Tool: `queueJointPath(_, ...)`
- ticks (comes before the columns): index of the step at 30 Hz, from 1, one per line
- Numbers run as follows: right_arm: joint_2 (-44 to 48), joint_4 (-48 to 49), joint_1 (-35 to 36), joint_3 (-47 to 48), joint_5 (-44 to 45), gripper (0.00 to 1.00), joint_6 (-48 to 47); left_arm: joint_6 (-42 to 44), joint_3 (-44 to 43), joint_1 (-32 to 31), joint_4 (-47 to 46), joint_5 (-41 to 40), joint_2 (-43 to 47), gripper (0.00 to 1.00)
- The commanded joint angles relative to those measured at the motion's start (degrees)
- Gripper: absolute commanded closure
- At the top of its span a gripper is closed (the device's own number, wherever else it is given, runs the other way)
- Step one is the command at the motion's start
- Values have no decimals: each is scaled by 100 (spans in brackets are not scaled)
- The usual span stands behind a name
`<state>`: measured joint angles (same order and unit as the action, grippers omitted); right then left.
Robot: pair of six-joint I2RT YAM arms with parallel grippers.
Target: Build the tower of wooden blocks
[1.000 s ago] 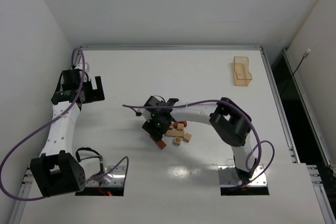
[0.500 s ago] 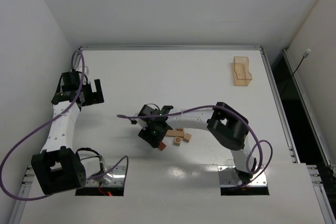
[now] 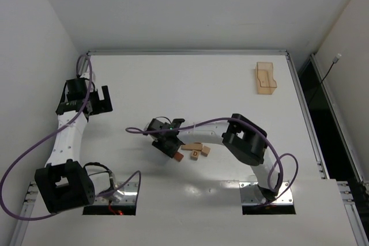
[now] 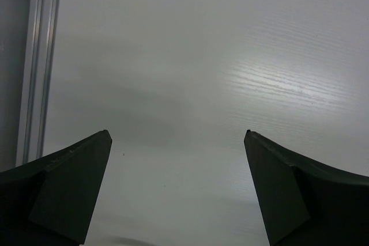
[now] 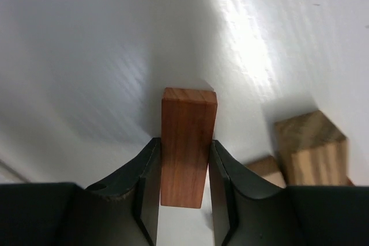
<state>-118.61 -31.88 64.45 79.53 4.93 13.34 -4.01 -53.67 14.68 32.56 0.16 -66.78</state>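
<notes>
Now, right pincer [image 5: 184, 145]: clenched narrowly on a reddish-brown block [image 5: 188, 113], with one finger pressed flat against each long side.
Held piece: a short bar lying lengthwise between the fingers, its far end sticking out past the fingertips. I cannot tell whether that end touches the tabletop [image 5: 86, 56].
Loose pieces: the tan blocks [image 3: 196, 151] lie side by side in a small cluster on the tabletop. They are just beside the right pincer, on the side toward its own arm. In the wrist view two of them show close to the right finger.
Left pincer [image 4: 177, 136]: released, fingers spread wide, nothing between them, only bare tabletop beneath.
Left pincer and blocks: well apart, with the whole cluster far off to its right.
Tray [image 3: 266, 79]: translucent tan, well beyond the right pincer, near the tabletop's far right edge.
</notes>
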Motion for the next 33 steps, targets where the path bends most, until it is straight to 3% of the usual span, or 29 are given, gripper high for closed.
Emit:
queueJointPath(1, 319, -257, -81, 194, 754, 100, -7, -64, -82, 70, -363, -130, -106, 0)
queueJointPath(7, 953, -582, -555, 878, 2193, 100, 316, -126, -135, 70, -478, -192, -54, 0)
queueJointPath(13, 822, -1171, -1486, 1521, 2583, 100, 1934, -205, -398, 70, -302, 107, -317, 0)
queueJointPath(21, -57, -1242, -2858, 1777, 1294, 100, 2392, -337, -768, 70, -153, 362, -590, 0)
queueJointPath(33, -593, -987, -3237, 1830, 167, 100, 2190, -513, -768, 70, -153, 520, -871, 0)
